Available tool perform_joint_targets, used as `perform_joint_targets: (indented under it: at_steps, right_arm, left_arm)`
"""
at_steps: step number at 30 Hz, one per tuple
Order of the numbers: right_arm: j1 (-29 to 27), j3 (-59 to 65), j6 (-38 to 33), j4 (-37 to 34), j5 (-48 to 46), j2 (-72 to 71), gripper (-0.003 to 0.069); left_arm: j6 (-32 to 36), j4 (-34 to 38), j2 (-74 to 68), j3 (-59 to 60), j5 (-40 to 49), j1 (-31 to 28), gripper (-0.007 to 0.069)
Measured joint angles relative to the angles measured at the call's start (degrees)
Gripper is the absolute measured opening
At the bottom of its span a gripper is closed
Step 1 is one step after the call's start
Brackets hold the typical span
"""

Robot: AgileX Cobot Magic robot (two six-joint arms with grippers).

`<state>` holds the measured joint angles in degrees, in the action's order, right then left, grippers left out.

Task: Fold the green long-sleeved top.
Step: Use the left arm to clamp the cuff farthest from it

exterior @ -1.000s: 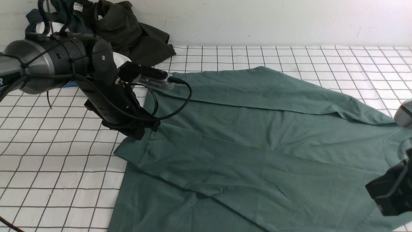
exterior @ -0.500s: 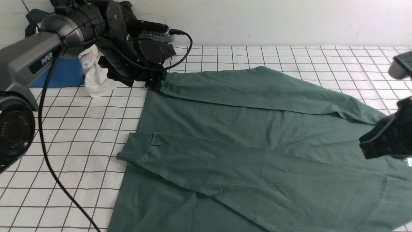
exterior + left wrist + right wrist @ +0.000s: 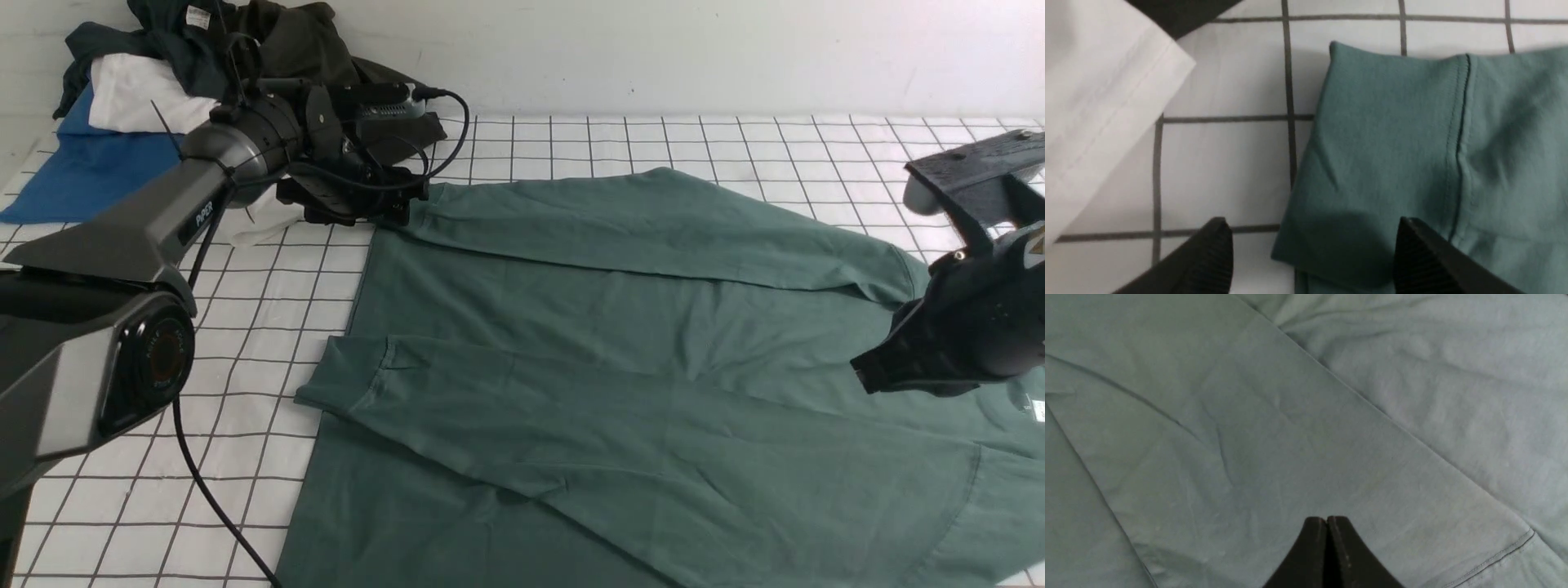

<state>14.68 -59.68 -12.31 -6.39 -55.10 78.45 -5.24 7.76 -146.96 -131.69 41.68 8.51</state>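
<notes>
Green long-sleeved top [image 3: 620,351] lies flat on the checked tabletop [image 3: 735,139], sleeves folded across its body, filling centre to five o'clock. Left tool [image 3: 1312,230], at ten o'clock, hangs released over the far sleeve's cuff [image 3: 1392,122]; right tool [image 3: 1327,522], at three o'clock, is clenched empty above the fabric.

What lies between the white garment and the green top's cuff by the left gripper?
Bare checked cloth; the left wrist view shows white garment and cuff apart.
</notes>
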Motion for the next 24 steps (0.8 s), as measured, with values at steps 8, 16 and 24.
perform_joint_targets:
  at_steps: [8, 16, 24]
  right_arm:
    - [0.0, 0.0, 0.0, 0.0, 0.1, 1.4, -0.0014]
    - [0.0, 0.0, 0.0, 0.0, 0.1, 1.4, -0.0014]
    - [0.0, 0.0, 0.0, 0.0, 0.1, 1.4, -0.0014]
  left_arm:
    - [-0.9, 0.2, -0.9, -0.3, -1.7, -0.2, 0.0400]
    - [-0.5, 0.2, -0.6, -1.6, 0.3, -0.2, 0.0079]
    - [4.4, 2.2, 5.0, -1.6, 4.3, -0.2, 0.0008]
